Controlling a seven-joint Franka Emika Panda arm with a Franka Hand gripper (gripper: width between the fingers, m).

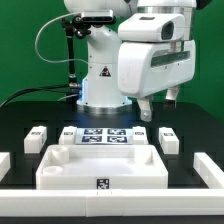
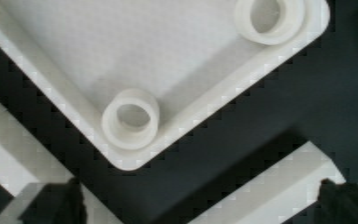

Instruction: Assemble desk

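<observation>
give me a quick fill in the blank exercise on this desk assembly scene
1. The end effector is ___, holding nothing.
2. The wrist view shows ___ round sockets on the desk panel.
3. The table under the parts is ___ in colour.
Missing words: open; two; black.

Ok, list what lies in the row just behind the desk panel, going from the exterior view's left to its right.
far-left leg → second leg → marker board → third leg → far-right leg
</observation>
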